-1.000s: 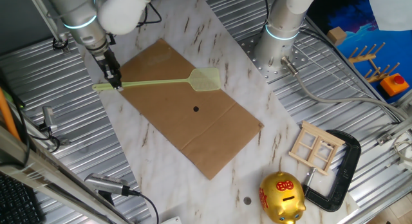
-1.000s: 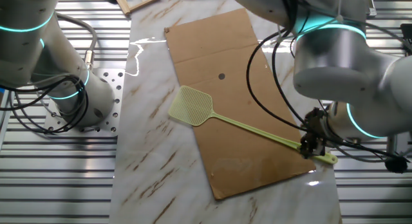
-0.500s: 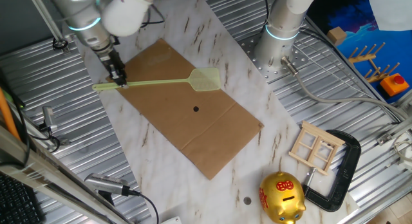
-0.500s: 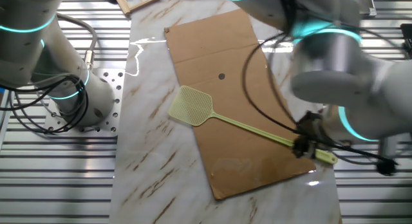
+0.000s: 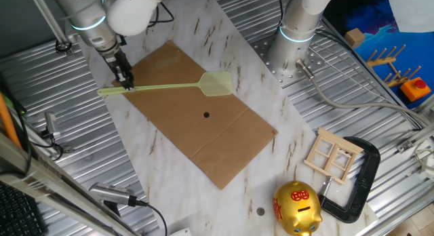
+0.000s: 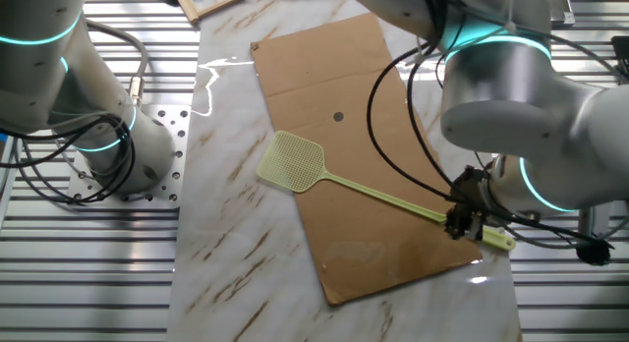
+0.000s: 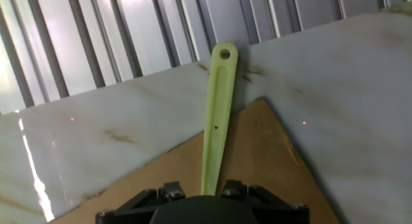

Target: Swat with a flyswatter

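The pale yellow-green flyswatter [image 5: 215, 83] lies flat across the brown cardboard sheet [image 5: 203, 141], with its mesh head toward the other arm's base and its handle end over the sheet's corner. It also shows in the other fixed view [image 6: 292, 160] and in the hand view [image 7: 217, 114]. My gripper [image 5: 125, 85] stands over the handle near its end, with the fingers down on either side and still partly open; it also shows in the other fixed view [image 6: 460, 224]. In the hand view the handle runs out from between my gripper [image 7: 209, 192]. A small black dot [image 5: 206, 114] marks the cardboard.
A second arm's base [image 5: 298, 32] stands at the back of the marble top. A golden piggy bank [image 5: 297, 207], a black clamp [image 5: 359, 175] and a small wooden frame [image 5: 332, 154] sit at the front right. Ribbed metal surrounds the marble.
My gripper has shifted slightly along the handle toward the head. The flyswatter has not moved.
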